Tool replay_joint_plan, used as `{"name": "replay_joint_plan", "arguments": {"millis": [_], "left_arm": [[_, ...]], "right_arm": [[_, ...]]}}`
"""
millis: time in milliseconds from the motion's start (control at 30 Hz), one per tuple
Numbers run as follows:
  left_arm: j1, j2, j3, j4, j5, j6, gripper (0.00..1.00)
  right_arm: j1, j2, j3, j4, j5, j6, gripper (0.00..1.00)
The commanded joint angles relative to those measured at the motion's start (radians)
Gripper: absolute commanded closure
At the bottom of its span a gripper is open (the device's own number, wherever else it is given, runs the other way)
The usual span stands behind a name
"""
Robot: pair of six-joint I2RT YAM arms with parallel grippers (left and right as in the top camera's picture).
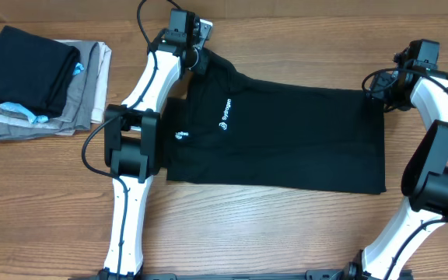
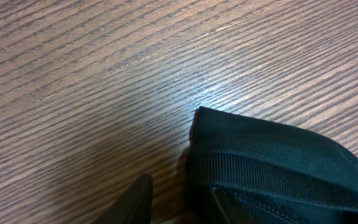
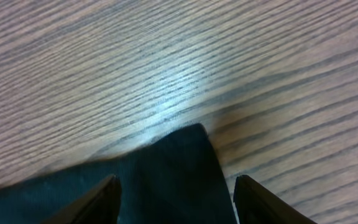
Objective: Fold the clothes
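The black short-sleeved shirt [image 1: 286,132] lies flat across the middle of the wooden table, its white logo [image 1: 225,117] facing up. My left gripper [image 1: 198,56] is at the shirt's far left corner by the collar. In the left wrist view its fingers [image 2: 179,202] are apart, and the ribbed black hem [image 2: 278,162] lies at the right finger. My right gripper [image 1: 381,87] is at the shirt's far right corner. In the right wrist view its fingers [image 3: 174,199] are wide open and straddle the shirt's corner [image 3: 166,174].
A stack of folded garments [image 1: 45,85] sits at the far left of the table, a black one on top of grey and beige ones with light-blue bits. Both arm bases stand at the near edge.
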Motion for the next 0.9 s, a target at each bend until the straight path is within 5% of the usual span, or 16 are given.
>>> {"name": "replay_joint_plan", "arguments": {"millis": [0, 433, 667, 867], "left_arm": [[-0.003, 0.022, -0.001, 0.003, -0.002, 0.007, 0.70], [-0.003, 0.022, -0.001, -0.003, 0.002, -0.012, 0.71], [-0.003, 0.019, -0.001, -0.011, 0.005, -0.016, 0.83], [-0.003, -0.002, 0.002, -0.011, 0.005, -0.034, 0.95]], "right_arm": [[0.002, 0.018, 0.002, 0.015, 0.006, -0.005, 0.38], [0.004, 0.131, 0.002, 0.047, -0.020, -0.027, 0.42], [0.005, 0.135, 0.002, 0.043, -0.021, -0.026, 0.80], [0.017, 0.135, 0.002, 0.045, -0.028, -0.026, 0.94]]}}
